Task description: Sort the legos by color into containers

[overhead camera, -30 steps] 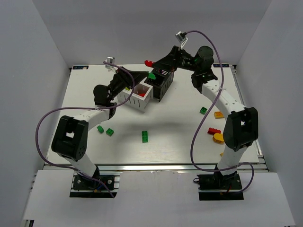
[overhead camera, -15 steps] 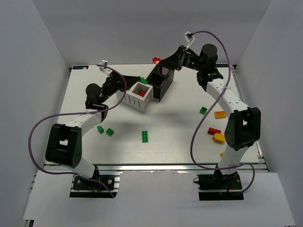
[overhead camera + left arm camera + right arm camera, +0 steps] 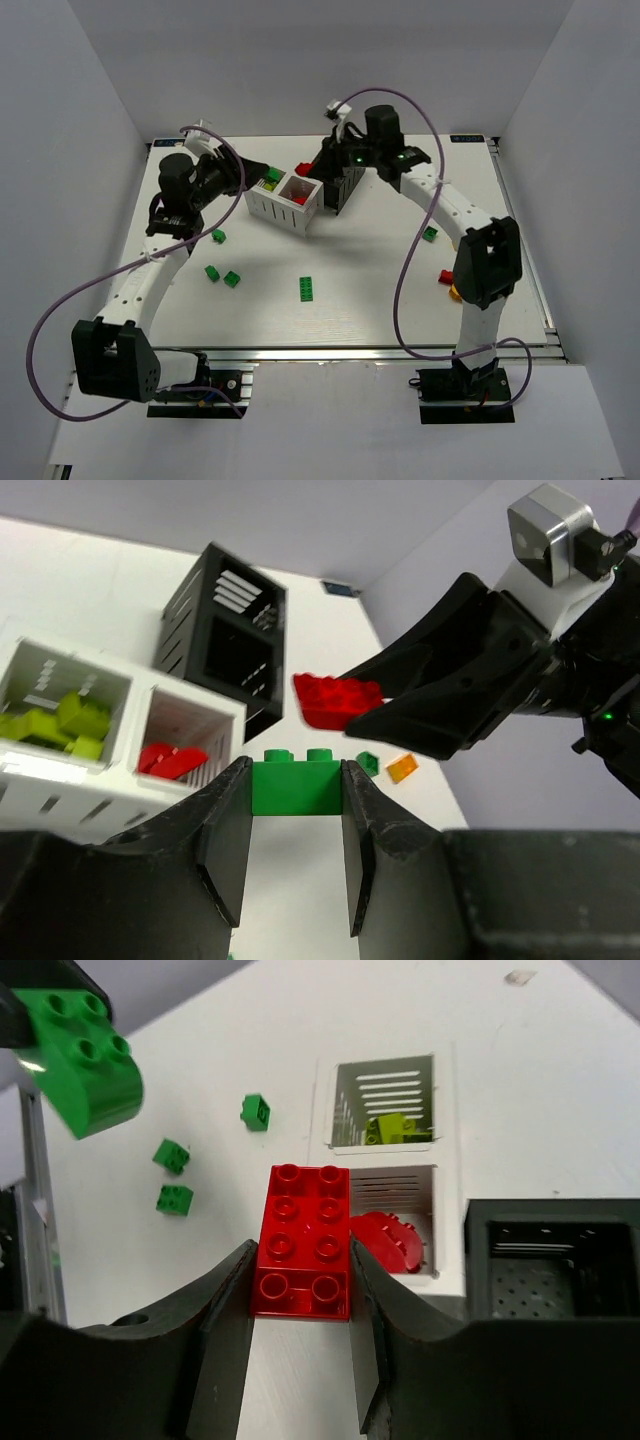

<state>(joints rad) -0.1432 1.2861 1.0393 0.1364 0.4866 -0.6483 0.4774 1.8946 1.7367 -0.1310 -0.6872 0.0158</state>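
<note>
The red two-by-four brick (image 3: pixel 303 1240) is clamped between the fingers of the right gripper (image 3: pixel 302 1260). Within the last second it has been carried from beyond the black container (image 3: pixel 345 185) to a spot just above the far edge of the white container (image 3: pixel 275 210). In the right wrist view it hangs almost over the compartment where other red bricks (image 3: pixel 385 1240) already lie. A release there looks close, once the brick is brought fully over the opening.

The green two-by-two brick (image 3: pixel 295 785) is gripped in the same way by the left gripper (image 3: pixel 295 775). It has been drawn back from near the black container and is now held in the air above the far left side of the white container, next to the compartment of lime bricks (image 3: pixel 60 720). The retreat is judged to be a move toward that compartment of the white container, as its likely place.

Loose green bricks (image 3: pixel 232 279) are left on the table in front of the white container. One green brick (image 3: pixel 429 234) and one red brick (image 3: pixel 445 277) lie well to its right.
</note>
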